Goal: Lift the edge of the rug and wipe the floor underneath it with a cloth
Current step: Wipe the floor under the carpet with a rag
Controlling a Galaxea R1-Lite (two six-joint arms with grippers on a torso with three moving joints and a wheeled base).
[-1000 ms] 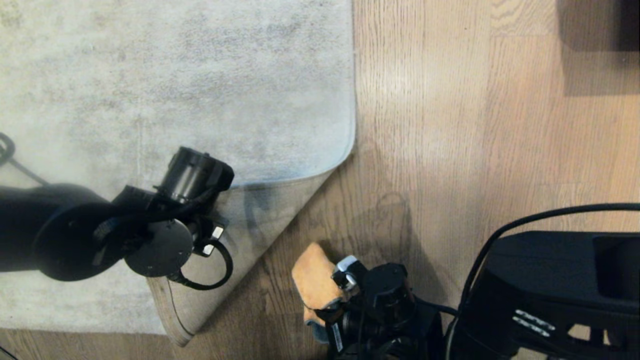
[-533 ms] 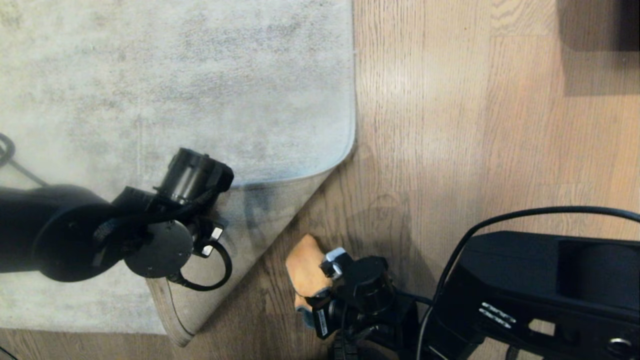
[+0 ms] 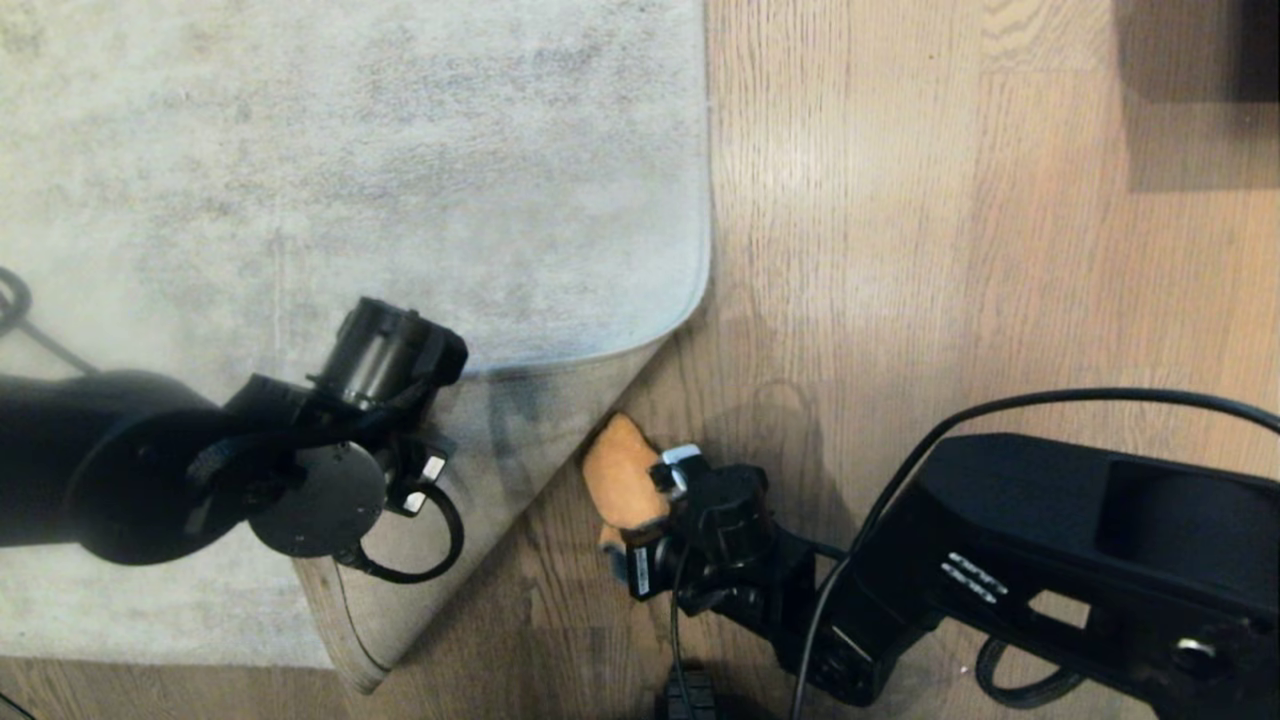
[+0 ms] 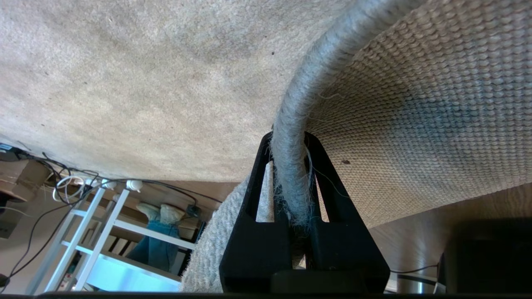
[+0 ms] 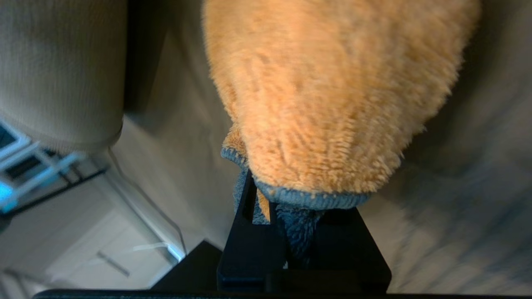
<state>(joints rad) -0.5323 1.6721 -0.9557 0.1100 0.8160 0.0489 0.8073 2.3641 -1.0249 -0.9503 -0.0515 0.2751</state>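
The large pale grey, mottled short-pile rug (image 3: pixel 350 170) fills the head view from 9 to 12 o'clock, and its corner is peeled up so that the smooth beige-tan woven backing (image 3: pixel 520 440) faces up as a triangle running toward 7 o'clock. The left gripper (image 4: pixel 289 166) is clenched on the rug edge (image 4: pixel 291 137): in the left wrist view the bound grey border stands squeezed between the 2 black fingers (image 4: pixel 257 174), with pile on one side and the woven backing (image 4: pixel 415 124) on the other. In the head view the left arm (image 3: pixel 300 450) comes in from 9 o'clock and sits over the lifted corner, hiding the grip itself. The right gripper (image 5: pixel 286 220) is clamped on the small, soft orange-tan cloth (image 5: pixel 332 95), pinching its blue-grey hemmed edge (image 5: pixel 307 199) between the jaws while the fluffy bulk spreads out beyond the fingertips. In the head view that cloth (image 3: pixel 620 470) lies just below centre, at the 10 o'clock side of the right gripper (image 3: pixel 655 500), on the brown wood-grain plank floor (image 3: pixel 900 250) and touching or just beside the slanted fold line of the raised backing. The right arm (image 3: pixel 1000 540) reaches in from 4 o'clock. A dark object (image 3: pixel 1200 60) sits at 2 o'clock in the far corner.
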